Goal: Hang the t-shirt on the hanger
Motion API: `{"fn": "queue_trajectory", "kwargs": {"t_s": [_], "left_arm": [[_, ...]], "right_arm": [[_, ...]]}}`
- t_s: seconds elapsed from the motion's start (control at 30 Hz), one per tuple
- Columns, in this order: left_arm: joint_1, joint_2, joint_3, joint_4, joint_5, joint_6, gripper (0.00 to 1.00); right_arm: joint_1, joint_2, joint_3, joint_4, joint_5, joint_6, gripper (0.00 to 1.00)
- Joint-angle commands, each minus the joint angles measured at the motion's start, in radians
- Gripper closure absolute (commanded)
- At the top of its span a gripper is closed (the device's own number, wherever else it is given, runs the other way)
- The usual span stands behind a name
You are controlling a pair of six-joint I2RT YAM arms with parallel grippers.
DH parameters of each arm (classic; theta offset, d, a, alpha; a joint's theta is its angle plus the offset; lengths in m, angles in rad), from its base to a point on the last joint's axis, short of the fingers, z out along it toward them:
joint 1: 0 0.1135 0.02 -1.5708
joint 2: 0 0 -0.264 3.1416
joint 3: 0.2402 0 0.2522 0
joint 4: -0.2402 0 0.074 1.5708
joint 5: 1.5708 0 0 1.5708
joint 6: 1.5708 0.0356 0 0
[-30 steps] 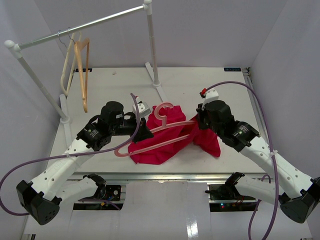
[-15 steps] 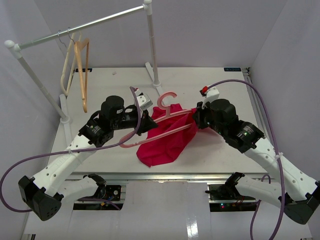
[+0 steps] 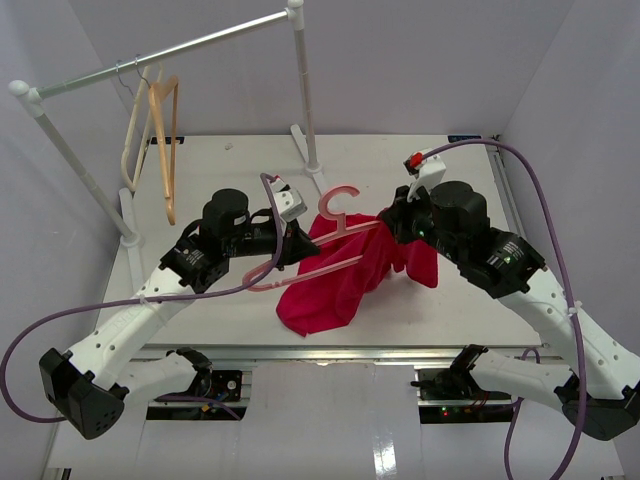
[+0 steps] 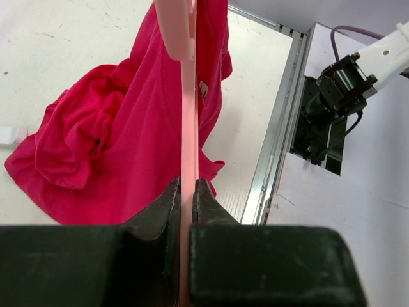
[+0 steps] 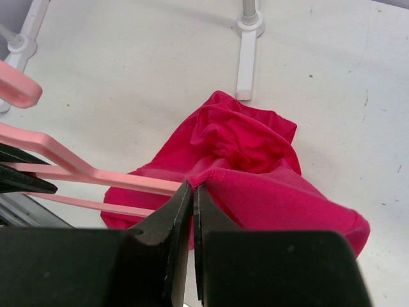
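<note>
The crimson t-shirt (image 3: 340, 275) hangs bunched over the right half of the pink hanger (image 3: 330, 262), lifted above the table; its lower folds trail toward the table. It also shows in the left wrist view (image 4: 128, 134) and the right wrist view (image 5: 255, 160). My left gripper (image 3: 292, 246) is shut on the hanger's left arm; the pink bar (image 4: 188, 128) runs between its jaws. My right gripper (image 3: 396, 222) is shut on a hemmed edge of the t-shirt (image 5: 203, 178) right beside the hanger's arm (image 5: 96, 179). The hanger's hook (image 3: 338, 198) points to the far side.
A white clothes rail (image 3: 160, 55) stands at the back left, with a tan hanger (image 3: 165, 150) and a cream-white hanger (image 3: 133, 140) on it. Its right post base (image 3: 312, 170) lies just behind the hanger's hook. The table's metal front edge (image 3: 330, 352) runs below the shirt.
Both grippers have risen and moved toward the far side, lifting hanger and t-shirt off the table. The shirt now hangs lower and longer from the hanger's right arm.
</note>
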Motion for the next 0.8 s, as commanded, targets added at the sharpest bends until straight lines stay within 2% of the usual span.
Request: {"fn": "queue_trajectory", "kwargs": {"t_s": [0.0, 0.13, 0.4, 0.67, 0.77], "left_arm": [[-0.003, -0.004, 0.047, -0.09, 0.09, 0.097, 1.0], [-0.003, 0.009, 0.044, -0.087, 0.111, 0.117, 1.0], [-0.002, 0.057, 0.036, 0.104, 0.173, 0.04, 1.0], [-0.003, 0.077, -0.029, 0.258, 0.191, -0.067, 1.0], [-0.003, 0.06, -0.05, 0.309, 0.189, -0.103, 1.0]], "right_arm": [[0.006, 0.011, 0.058, -0.029, -0.003, -0.053, 0.92], [0.007, 0.03, 0.068, -0.019, -0.085, -0.063, 0.92], [0.029, 0.007, -0.035, 0.121, -0.308, -0.038, 0.92], [0.069, -0.004, -0.078, 0.165, -0.328, -0.024, 0.92], [0.071, -0.028, -0.098, 0.171, -0.316, -0.022, 0.84]]}}
